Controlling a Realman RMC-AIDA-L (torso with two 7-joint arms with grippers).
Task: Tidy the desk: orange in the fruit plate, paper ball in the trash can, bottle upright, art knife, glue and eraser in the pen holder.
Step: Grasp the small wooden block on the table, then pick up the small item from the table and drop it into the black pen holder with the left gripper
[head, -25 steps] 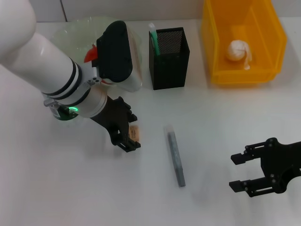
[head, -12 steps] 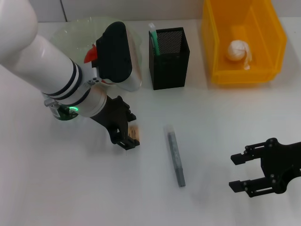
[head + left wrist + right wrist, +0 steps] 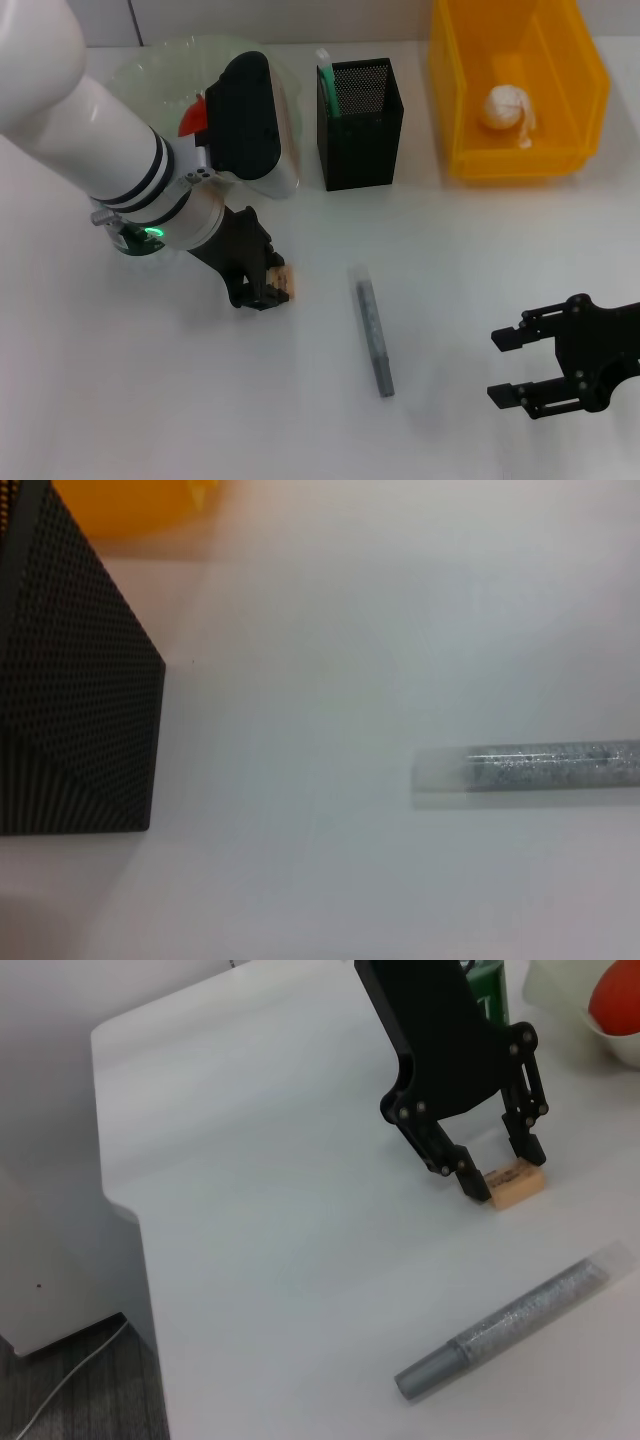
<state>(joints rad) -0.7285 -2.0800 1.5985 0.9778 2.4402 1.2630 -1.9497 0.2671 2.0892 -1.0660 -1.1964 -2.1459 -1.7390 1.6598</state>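
My left gripper [image 3: 266, 290] is low on the table, its fingers closing on the two ends of the tan eraser [image 3: 284, 282], which rests on the table; the right wrist view shows the gripper [image 3: 501, 1167] and the eraser [image 3: 516, 1184]. A grey glittery tube [image 3: 372, 330] lies flat to the right of it. The black mesh pen holder [image 3: 360, 125] holds a green tool [image 3: 325, 78]. The paper ball [image 3: 508, 110] lies in the yellow bin [image 3: 450, 120]. The orange [image 3: 190, 116] sits in the pale green plate [image 3: 150, 65]. My right gripper [image 3: 530, 368] is open and empty at the front right.
A green bottle [image 3: 490, 988] stands behind my left arm. The left wrist view shows the pen holder [image 3: 70, 680] and the tube's clear cap end [image 3: 440, 772]. The table's edge [image 3: 125, 1210] drops off on the left side of the right wrist view.
My left gripper's fingers have drawn in and are closing around the eraser, which shifted slightly. The right arm has not moved.
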